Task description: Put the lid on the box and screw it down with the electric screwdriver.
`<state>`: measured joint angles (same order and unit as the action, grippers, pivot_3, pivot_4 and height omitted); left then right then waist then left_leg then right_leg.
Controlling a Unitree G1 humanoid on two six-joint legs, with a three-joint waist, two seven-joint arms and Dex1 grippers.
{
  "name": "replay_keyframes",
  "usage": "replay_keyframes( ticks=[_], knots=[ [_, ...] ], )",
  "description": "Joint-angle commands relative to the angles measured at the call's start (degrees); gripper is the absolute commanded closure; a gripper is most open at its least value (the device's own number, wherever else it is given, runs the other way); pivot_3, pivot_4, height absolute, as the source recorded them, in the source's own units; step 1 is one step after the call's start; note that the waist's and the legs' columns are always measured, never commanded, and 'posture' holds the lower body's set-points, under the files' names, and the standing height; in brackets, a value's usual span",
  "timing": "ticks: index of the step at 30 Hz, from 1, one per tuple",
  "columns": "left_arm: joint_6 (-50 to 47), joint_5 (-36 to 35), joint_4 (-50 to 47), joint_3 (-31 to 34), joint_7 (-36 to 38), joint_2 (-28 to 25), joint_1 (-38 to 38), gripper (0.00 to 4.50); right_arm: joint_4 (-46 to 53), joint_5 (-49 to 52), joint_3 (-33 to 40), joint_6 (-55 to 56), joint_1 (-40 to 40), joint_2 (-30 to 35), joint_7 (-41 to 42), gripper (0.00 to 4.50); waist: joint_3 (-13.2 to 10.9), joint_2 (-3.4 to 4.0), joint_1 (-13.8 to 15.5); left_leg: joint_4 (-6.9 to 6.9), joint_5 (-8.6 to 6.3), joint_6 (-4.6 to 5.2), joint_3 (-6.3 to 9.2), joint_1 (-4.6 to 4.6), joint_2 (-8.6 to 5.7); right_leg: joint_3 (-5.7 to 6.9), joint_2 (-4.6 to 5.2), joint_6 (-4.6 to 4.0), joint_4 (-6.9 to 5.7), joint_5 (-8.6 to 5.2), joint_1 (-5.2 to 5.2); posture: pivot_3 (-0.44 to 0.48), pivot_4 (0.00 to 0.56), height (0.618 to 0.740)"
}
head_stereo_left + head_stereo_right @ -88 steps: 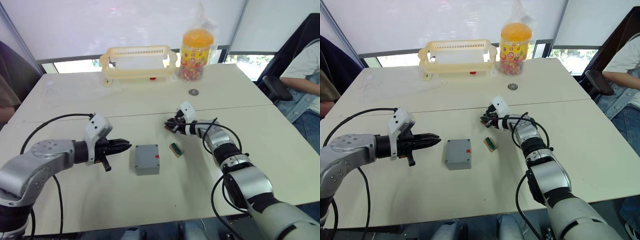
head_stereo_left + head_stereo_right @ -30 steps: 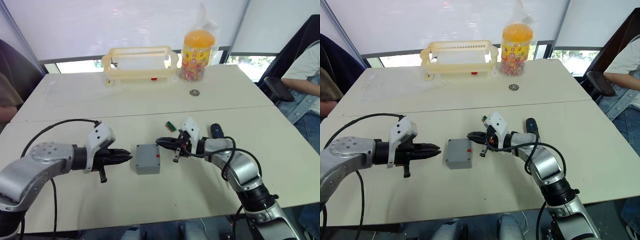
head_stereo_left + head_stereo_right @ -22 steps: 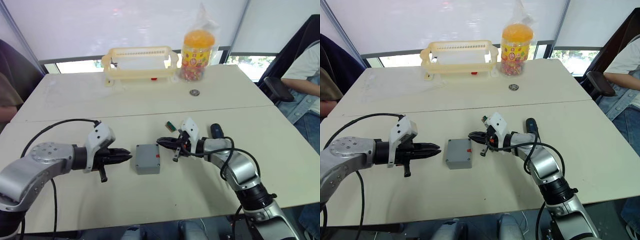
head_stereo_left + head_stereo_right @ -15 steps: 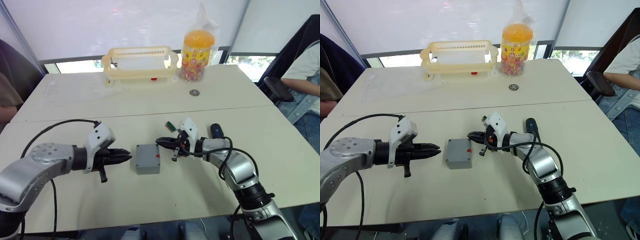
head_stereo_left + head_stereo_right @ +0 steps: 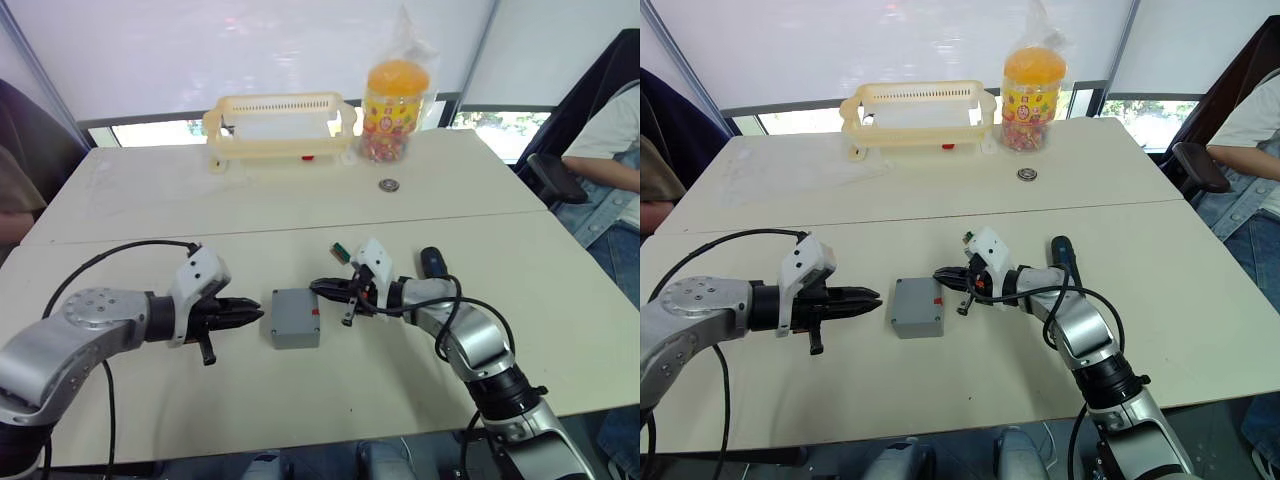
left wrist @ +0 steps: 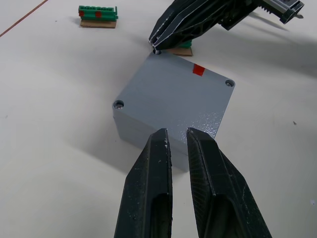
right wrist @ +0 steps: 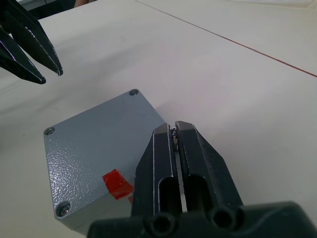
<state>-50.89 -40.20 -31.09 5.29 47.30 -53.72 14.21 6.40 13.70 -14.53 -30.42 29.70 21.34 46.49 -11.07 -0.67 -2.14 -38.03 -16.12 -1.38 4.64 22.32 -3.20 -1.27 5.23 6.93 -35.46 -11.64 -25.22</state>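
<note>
Small square grey plastic box [image 5: 295,317], lid on, on desk [image 5: 300,400]; left end effector [image 5: 252,313] slightly parted beside it; right end effector [image 5: 320,287] pinched on something tiny at box's far corner.

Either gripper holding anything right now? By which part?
Right gripper pinches a tiny metal piece, likely a screw, between its fingertips, at a corner of the box. Left gripper holds nothing, its fingers slightly apart.

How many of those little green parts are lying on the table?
2. One green part lies alone beyond the box; the other sits by the box's far corner, partly hidden under the right gripper.
</note>
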Motion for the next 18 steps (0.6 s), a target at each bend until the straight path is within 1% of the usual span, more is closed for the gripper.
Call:
replay_keyframes(
  ticks=[1,2,5,7,9,10,14,16,18],
  knots=[
    [0.61,-0.04,-0.85,0.54,0.00,0.15,0.65,3.94,0.36,-0.29,0.02,1.70,0.54,-0.40,-0.08,4.47,0.00,0.00,0.01,0.00,0.00,0.00,0.00,0.00,0.00,0.00,0.00,0.00,0.00,0.00,0.00,0.000,0.150,0.740],
    [0.63,-0.02,-0.83,0.54,0.03,0.16,0.68,3.94,0.24,-0.39,0.11,1.86,0.62,-0.34,-0.14,4.47,0.00,0.00,0.01,0.00,0.00,0.00,0.00,0.00,0.00,0.00,0.00,0.00,0.00,0.00,0.00,0.000,0.150,0.740],
    [0.66,0.01,-0.80,0.61,0.14,0.12,0.66,3.94,0.30,-0.27,0.48,1.83,0.93,-0.06,0.01,3.57,0.00,0.00,0.01,0.00,0.00,0.00,0.00,0.00,0.00,0.00,0.00,0.00,0.00,0.00,0.00,0.000,0.150,0.740],
    [0.64,-0.09,-0.75,0.77,0.33,0.00,0.71,3.94,0.86,0.00,1.02,1.64,1.29,0.10,-0.04,2.63,0.00,0.00,0.01,0.00,0.00,0.00,0.00,0.00,0.00,0.00,0.00,0.00,0.00,0.00,0.00,0.000,0.150,0.740],
    [0.35,-0.80,-0.58,1.25,0.57,0.05,1.18,3.94,1.90,0.91,2.22,0.87,1.86,0.00,-0.45,1.49,0.00,0.00,0.02,0.00,0.00,0.00,0.00,0.00,0.00,0.00,0.00,0.00,0.00,0.00,0.00,0.000,0.150,0.740],
    [0.11,-1.26,-0.46,1.48,0.71,0.07,1.62,3.94,2.95,1.68,3.03,0.35,2.12,0.23,-0.35,1.05,0.00,0.00,0.03,0.00,0.00,0.00,0.00,0.00,0.00,0.00,0.00,0.00,0.00,0.00,0.00,0.000,0.150,0.740],
    [0.28,-1.86,0.73,1.07,2.79,-0.75,4.22,3.94,8.45,7.09,8.42,-5.08,3.88,2.59,0.23,1.05,0.00,0.00,0.21,0.00,0.00,0.00,0.00,0.00,0.00,0.00,0.01,0.00,0.00,0.00,0.00,0.000,0.150,0.740],
    [1.58,-1.02,1.13,-0.49,5.25,-1.72,6.13,3.94,11.14,12.45,13.64,-12.46,5.61,5.03,-0.44,1.05,0.00,0.00,0.31,-0.01,0.00,0.00,0.01,0.01,0.00,0.00,0.01,0.00,0.01,0.00,0.01,0.000,0.150,0.740],
    [2.63,-0.93,1.47,-2.39,7.95,-1.72,9.64,3.94,12.45,18.12,20.04,-24.13,8.56,10.19,-1.51,1.05,0.00,0.00,0.89,-0.01,0.00,0.00,0.01,0.01,0.00,0.01,0.01,0.00,0.01,0.00,0.02,0.000,0.150,0.740]
  ],
)
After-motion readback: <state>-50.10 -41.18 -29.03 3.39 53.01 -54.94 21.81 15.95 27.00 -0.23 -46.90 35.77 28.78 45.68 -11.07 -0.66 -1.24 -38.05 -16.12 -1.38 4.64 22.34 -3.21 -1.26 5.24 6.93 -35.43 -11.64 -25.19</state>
